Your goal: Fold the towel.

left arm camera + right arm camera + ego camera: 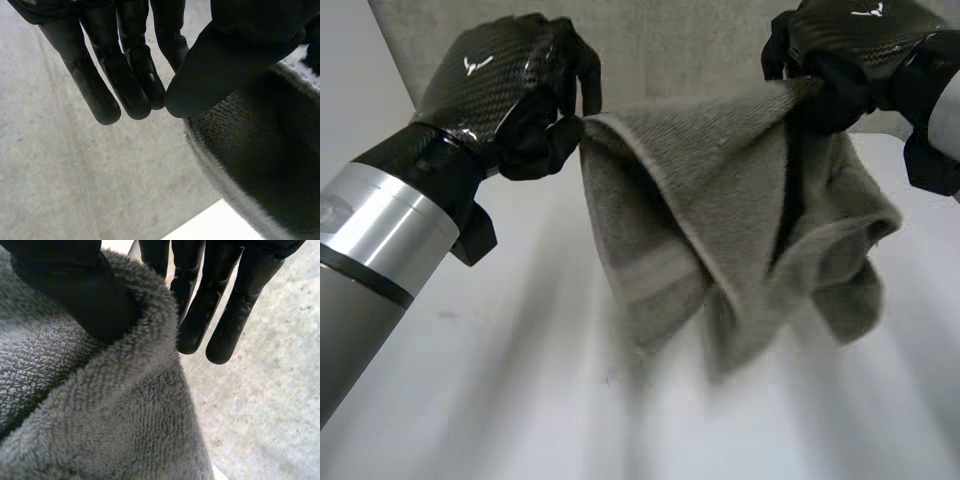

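Note:
A grey towel (720, 230) hangs in folds above the white table (470, 400), held up at two top corners. My left hand (510, 90) pinches its left corner between thumb and fingers; in the left wrist view the thumb (225, 65) presses on the towel's edge (250, 165) beside the fingers (125, 85). My right hand (850, 50) grips the right corner. In the right wrist view its thumb (75, 290) lies on the towel (100, 415) and the fingers (215, 305) stand behind the cloth's edge.
No second cloth lies on the table behind the hanging towel, and the same towel shows under both hands. My left forearm (380, 250) crosses the near left of the table.

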Controlling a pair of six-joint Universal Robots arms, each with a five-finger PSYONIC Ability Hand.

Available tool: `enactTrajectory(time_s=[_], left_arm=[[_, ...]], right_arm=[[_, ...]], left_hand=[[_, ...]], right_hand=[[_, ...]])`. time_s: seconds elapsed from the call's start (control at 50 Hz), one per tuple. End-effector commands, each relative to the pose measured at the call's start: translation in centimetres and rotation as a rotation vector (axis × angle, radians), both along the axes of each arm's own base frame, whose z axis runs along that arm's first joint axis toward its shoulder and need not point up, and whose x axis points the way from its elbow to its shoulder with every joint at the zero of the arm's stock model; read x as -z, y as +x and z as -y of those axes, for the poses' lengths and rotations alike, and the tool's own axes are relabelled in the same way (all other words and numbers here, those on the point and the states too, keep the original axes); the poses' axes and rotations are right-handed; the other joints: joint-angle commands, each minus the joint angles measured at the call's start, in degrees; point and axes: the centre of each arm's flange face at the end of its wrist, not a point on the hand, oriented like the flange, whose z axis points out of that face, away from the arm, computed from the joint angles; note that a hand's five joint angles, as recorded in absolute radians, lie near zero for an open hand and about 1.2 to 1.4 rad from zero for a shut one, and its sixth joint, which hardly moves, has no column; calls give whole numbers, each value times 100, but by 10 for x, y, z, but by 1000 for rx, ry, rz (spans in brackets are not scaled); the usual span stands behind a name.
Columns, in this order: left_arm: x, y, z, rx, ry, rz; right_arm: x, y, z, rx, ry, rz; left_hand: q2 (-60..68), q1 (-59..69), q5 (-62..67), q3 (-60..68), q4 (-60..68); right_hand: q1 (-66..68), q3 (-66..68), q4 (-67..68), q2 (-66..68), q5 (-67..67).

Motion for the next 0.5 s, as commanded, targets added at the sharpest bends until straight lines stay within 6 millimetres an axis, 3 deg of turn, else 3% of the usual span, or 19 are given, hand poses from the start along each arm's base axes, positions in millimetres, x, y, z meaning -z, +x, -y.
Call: enactTrajectory(time_s=[0.02,0.04,0.06,0.08,0.1,0.12,0.14,0.16,0.2,0.22,0.24,0.26,0.28,0.3,0.32,0.34,0.46,0.5], left_arm=[[26,-10,0,-1,90,42],[46,-15,6,1,143,77],[46,-15,6,1,144,78],[66,-21,10,7,196,114],[67,-21,10,7,197,114],[86,-27,13,14,244,147],[105,-33,15,24,288,181],[105,-33,15,24,288,181],[140,-41,22,31,366,243],[141,-41,22,31,366,243],[155,-44,28,24,397,264],[156,-44,28,24,398,265],[166,-46,31,19,418,281],[174,-47,34,11,431,293],[174,-47,34,11,431,293],[177,-47,36,4,439,298],[175,-43,41,-27,429,292],[167,-39,45,-40,414,277]], right_arm=[[39,4,28,-36,183,-60],[54,7,32,-52,229,-86],[54,7,32,-52,230,-86],[72,11,36,-70,269,-117],[88,13,43,-64,301,-152],[89,13,43,-64,302,-152],[106,14,50,-65,332,-189],[106,14,50,-65,332,-190],[139,18,64,-69,366,-266],[139,18,64,-69,367,-266],[149,19,72,-53,360,-296],[155,17,80,-15,355,-325],[155,17,80,-15,355,-326],[157,15,85,32,346,-347],[157,15,85,33,346,-347],[156,16,83,60,342,-359],[140,13,55,99,332,-299],[138,5,36,114,317,-255]], left_hand=[[1023,1159,1059,1032,1023],[1023,1159,1059,1032,1023],[1023,1159,1059,1032,1023],[1023,1159,1059,1032,1023],[1023,1159,1059,1032,1023],[1023,1159,1059,1032,1023],[1023,1159,1059,1032,1023],[1023,1159,1059,1032,1023],[1023,1159,1059,1032,1023],[1023,1159,1059,1032,1023],[1023,1159,1059,1032,1023],[1023,1159,1059,1032,1023],[1023,1159,1059,1032,1023],[1023,1159,1059,1032,1023],[1023,1159,1059,1032,1023],[1023,1159,1059,1032,1023],[1023,1159,1059,1032,1023],[1023,1159,1059,1032,1023]], right_hand=[[2537,1209,1182,1274,1388],[2537,1209,1182,1274,1388],[2537,1209,1182,1274,1388],[2537,1209,1182,1274,1388],[2537,1209,1182,1274,1388],[2537,1209,1182,1274,1388],[2537,1209,1182,1274,1388],[2537,1209,1182,1274,1388],[2537,1209,1182,1274,1388],[2537,1209,1182,1274,1388],[2537,1209,1182,1274,1388],[1360,33,5,97,212],[1349,21,-6,86,200],[-1133,-2460,-2488,-2396,-2282],[-1158,-2485,-2513,-2421,-2306],[-2523,-3851,-3878,-3786,-3672],[-3260,-4588,-4615,-4523,-4409],[-3210,-4538,-4566,-4473,-4359]])
